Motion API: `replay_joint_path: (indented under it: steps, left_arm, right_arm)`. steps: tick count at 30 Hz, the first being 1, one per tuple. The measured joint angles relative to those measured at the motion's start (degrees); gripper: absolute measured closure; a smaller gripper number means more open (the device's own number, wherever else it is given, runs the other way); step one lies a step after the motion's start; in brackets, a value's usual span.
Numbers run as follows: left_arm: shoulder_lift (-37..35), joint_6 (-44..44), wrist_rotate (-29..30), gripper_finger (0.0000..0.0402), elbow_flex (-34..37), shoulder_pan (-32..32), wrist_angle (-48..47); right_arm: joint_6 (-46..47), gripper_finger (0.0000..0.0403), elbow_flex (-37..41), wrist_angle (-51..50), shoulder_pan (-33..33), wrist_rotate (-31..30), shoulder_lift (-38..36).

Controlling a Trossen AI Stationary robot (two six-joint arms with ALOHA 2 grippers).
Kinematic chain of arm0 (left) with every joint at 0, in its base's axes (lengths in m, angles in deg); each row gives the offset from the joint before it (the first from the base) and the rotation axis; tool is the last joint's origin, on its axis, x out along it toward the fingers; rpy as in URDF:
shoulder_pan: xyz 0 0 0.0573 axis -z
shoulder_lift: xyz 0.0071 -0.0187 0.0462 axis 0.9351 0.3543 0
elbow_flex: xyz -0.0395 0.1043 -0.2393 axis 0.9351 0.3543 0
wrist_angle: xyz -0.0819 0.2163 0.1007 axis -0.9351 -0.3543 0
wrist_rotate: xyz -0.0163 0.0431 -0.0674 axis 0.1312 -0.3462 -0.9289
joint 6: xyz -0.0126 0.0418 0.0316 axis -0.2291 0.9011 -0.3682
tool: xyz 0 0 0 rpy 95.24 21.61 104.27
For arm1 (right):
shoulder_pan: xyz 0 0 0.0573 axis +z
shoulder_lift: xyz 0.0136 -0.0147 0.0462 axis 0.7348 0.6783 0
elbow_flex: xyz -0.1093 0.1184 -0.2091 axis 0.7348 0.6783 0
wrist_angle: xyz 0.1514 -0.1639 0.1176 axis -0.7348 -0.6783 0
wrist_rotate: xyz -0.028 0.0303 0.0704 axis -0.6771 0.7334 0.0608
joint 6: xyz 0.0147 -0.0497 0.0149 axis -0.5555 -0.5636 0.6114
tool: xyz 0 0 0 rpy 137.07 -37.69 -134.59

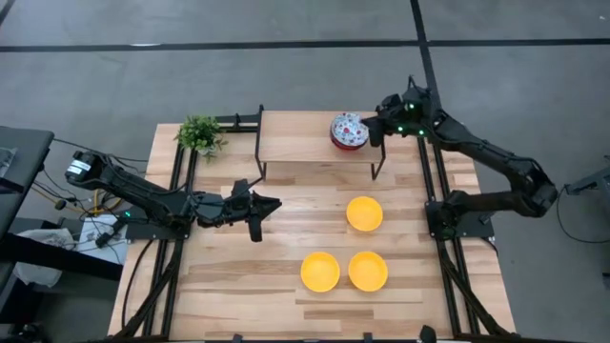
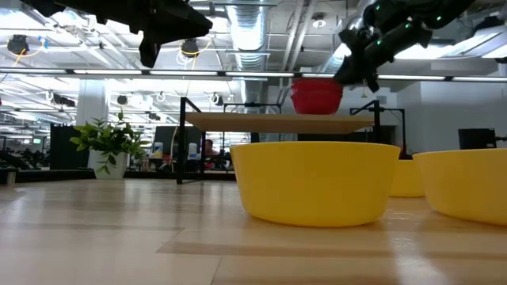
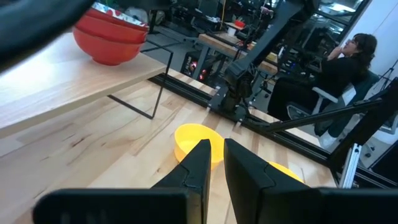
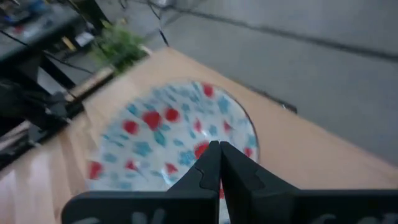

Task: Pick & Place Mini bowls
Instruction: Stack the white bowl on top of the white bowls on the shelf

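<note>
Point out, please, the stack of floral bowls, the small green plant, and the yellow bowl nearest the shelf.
stack of floral bowls [image 1: 349, 130], high view, patterned inside.
small green plant [image 1: 200, 134], high view, middle of leaves.
yellow bowl nearest the shelf [image 1: 363, 213], high view, its centre.

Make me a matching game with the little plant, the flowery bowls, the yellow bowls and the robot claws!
Things:
1. small green potted plant
2. stacked white bowls with red-and-blue flowers
3. three plain glossy yellow bowls
4. left gripper

Places:
A. on the raised wooden shelf, beside the right gripper
B. on the low tabletop, in front of the shelf
C. at the table's far left corner
D. in the air over the table's middle, holding nothing

Pairs: 1-C, 2-A, 3-B, 4-D
</note>
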Motion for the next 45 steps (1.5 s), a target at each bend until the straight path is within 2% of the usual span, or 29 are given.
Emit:
replay_joint_path:
  steps: [7, 15, 19, 25, 30, 45]
  left_arm:
    - [0.0, -0.4, 0.1, 0.0357, 0.0, -1.9, 0.5]
    - [0.0, -0.4, -2.3, 0.0357, 0.0, -4.9, 0.7]
    - [0.0, -0.4, -4.9, 0.0357, 0.0, -5.2, 0.8]
    - [0.0, -0.4, -5.1, 0.0357, 0.0, -4.8, 0.8]
    - [0.0, -0.4, -5.1, 0.0357, 0.0, -4.8, 0.8]
    - [0.0, -0.4, -5.8, 0.0357, 0.0, -4.8, 0.8]
  right_arm:
    - [1.9, 0.0403, 0.0, 1.9, 4.3, 3.4, -3.2]
    - [3.1, 0.0403, -1.5, 7.0, 11.2, 4.1, 1.7]
    - [2.5, 0.0403, -5.0, 7.6, 11.4, 5.9, 6.0]
    - [2.7, 0.0403, -8.0, 7.4, 9.7, 11.0, 10.9]
    - [3.1, 0.0403, -8.3, 7.0, 9.4, 11.8, 13.7]
    - [2.6, 0.0403, -8.4, 4.5, 9.1, 12.2, 14.4]
